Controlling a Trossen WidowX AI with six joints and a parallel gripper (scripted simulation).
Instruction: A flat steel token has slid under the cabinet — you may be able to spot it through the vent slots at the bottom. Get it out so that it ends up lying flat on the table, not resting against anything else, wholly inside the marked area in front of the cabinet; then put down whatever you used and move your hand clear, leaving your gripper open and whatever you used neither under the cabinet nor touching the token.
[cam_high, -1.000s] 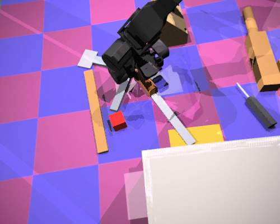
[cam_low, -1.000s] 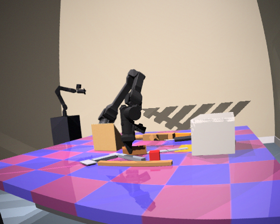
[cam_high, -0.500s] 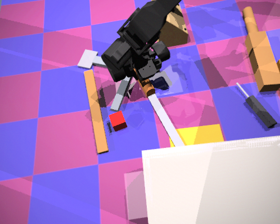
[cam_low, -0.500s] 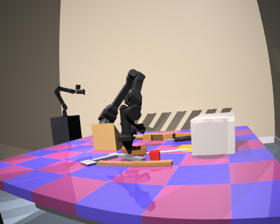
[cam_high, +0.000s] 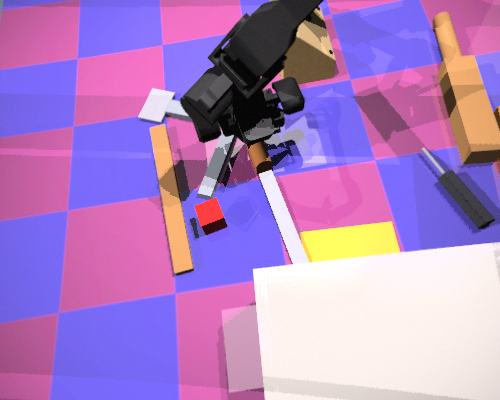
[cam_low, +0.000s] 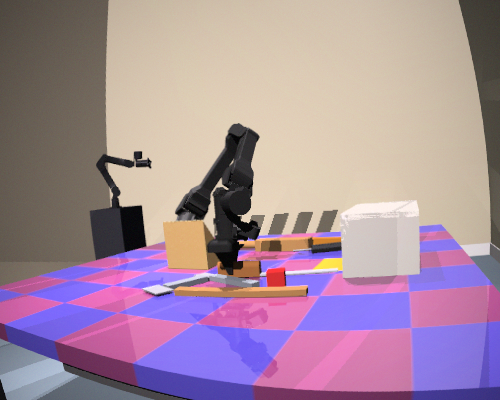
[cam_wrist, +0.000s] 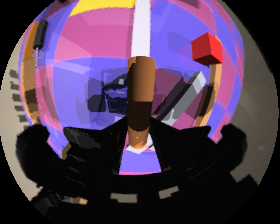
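- The black parallel-jaw gripper (cam_high: 256, 139) (cam_low: 229, 266) (cam_wrist: 138, 118) is pinched around a brown cylindrical handle (cam_high: 260, 158) (cam_low: 246, 269) (cam_wrist: 141, 80); its fingers stand partly apart, one on either side of the grip; the arm reaches down to it from above.
- From that handle runs a long, flat, whitish blade (cam_high: 282, 215) (cam_low: 315, 271) (cam_wrist: 142, 27); it points towards the white box-shaped cabinet (cam_high: 380, 320) (cam_low: 380, 245), and in the top view its far part meets the cabinet's front edge; whether the tip goes underneath, I cannot tell.
- The flat steel token is hidden in these views; its exact place and how it lies cannot be told.
- The flat yellow marked area (cam_high: 352, 241) (cam_low: 330, 264) (cam_wrist: 102, 6) lies in front of the cabinet; seen from the top, the blade passes along its near corner.
- A small red cube (cam_high: 210, 214) (cam_low: 276, 277) (cam_wrist: 206, 48) sits between the blade and a long orange-tan bar (cam_high: 172, 200) (cam_low: 240, 291) (cam_wrist: 216, 75); an angled grey metal tool (cam_high: 215, 170) (cam_low: 220, 278) (cam_wrist: 185, 100) with a square plate at one end lies near both.
- Across the table rests a dark-handled screwdriver (cam_high: 465, 197) (cam_low: 326, 248) (cam_wrist: 41, 34); its thin shaft is pale.
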